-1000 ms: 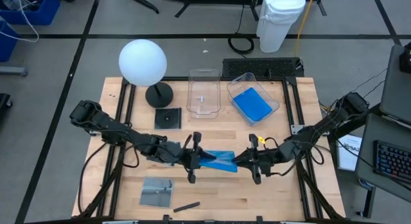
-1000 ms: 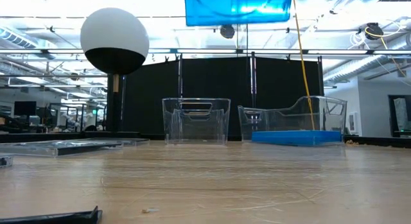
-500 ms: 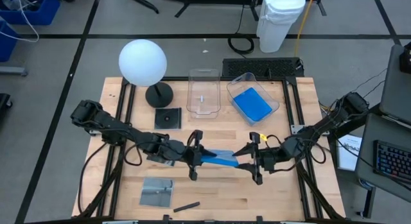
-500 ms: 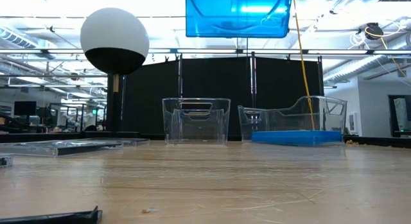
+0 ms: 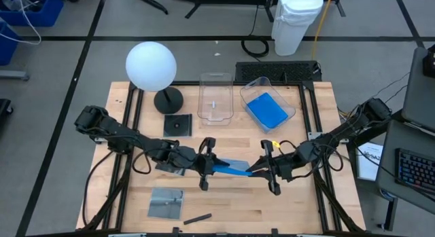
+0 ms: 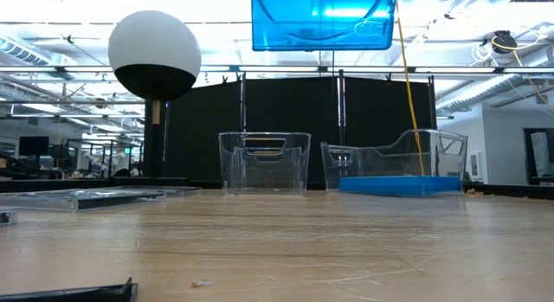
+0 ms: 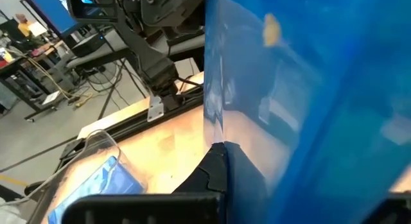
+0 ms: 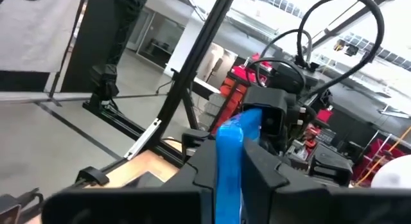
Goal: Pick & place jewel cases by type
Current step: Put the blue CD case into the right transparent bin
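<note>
A blue jewel case (image 5: 233, 169) is suspended above the table centre, held at opposite ends by both grippers. The left gripper (image 5: 206, 167) is closed on its left end; the right gripper (image 5: 264, 169) is closed on its right end. In the low view the case (image 6: 323, 19) hangs well clear of the tabletop. A second blue case (image 5: 266, 111) lies in the right clear tub (image 5: 289, 106); the left clear tub (image 5: 215, 79) stands beside it. 1 dark case (image 5: 177, 125) lies by the lamp base (image 5: 168, 100), another (image 5: 166, 202) near the front edge.
</note>
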Action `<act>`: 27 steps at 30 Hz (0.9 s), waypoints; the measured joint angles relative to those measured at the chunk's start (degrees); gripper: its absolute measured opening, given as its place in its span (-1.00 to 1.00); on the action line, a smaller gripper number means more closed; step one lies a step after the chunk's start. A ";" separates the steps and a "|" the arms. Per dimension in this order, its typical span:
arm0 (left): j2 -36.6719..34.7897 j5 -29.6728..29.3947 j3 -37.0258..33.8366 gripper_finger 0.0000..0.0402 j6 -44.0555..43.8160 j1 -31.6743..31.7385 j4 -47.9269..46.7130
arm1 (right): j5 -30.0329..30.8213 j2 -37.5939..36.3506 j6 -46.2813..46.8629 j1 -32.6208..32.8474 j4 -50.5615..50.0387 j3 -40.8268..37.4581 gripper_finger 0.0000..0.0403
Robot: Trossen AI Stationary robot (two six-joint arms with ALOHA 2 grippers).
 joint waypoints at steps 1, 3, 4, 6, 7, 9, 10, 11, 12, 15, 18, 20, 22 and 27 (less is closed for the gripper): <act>-0.01 0.04 0.00 -0.93 0.00 0.07 -0.02 | -0.02 -0.01 -0.49 -0.11 -0.10 0.00 -0.86; -0.02 -0.01 0.00 -0.91 -0.02 0.08 -0.03 | -0.08 -0.01 -0.95 -0.13 -0.12 0.00 -0.86; -0.02 -0.05 0.00 -0.91 -0.04 0.08 -0.03 | -0.26 0.01 -1.10 -0.13 -0.12 0.00 -0.86; -0.02 0.01 0.00 -0.93 -0.04 0.06 -0.01 | -1.38 0.02 -1.53 -0.19 -0.07 0.00 -0.86; -0.02 0.01 -0.01 -0.94 -0.05 0.06 0.03 | -1.43 0.06 -1.41 -0.19 0.29 0.00 -0.86; -0.02 0.04 0.00 -0.94 -0.04 0.06 0.17 | -0.72 0.08 -0.45 -0.19 0.63 0.00 -0.86; -0.02 -0.01 0.00 -0.94 -0.04 0.06 0.17 | 0.44 0.08 -0.27 -0.17 0.68 0.00 -0.83; -0.02 -0.07 0.00 -0.94 -0.08 0.06 0.16 | 1.95 0.08 -0.25 -0.10 0.66 0.00 -0.78; -0.04 -0.22 0.00 -0.94 -0.15 0.08 0.10 | 3.71 0.06 -0.22 0.15 0.34 0.00 -0.69; 0.02 -1.36 0.00 -0.92 -0.12 -0.36 0.15 | 10.15 0.15 -0.29 1.16 -3.54 0.09 -0.39; 0.02 -2.49 0.00 -0.94 0.87 -0.97 0.29 | 15.43 0.24 0.94 1.99 -9.43 0.00 -0.12; 0.02 -2.36 0.00 -0.94 0.94 -1.05 0.32 | 17.69 0.17 4.00 2.40 -13.42 0.00 0.01; 0.02 -2.28 0.00 -0.94 1.04 -1.05 1.00 | 19.54 0.17 7.57 2.56 -17.59 0.00 0.10; 0.02 -2.01 0.00 -0.94 2.29 -0.97 2.67 | 22.53 0.21 14.19 2.43 -23.92 0.00 0.14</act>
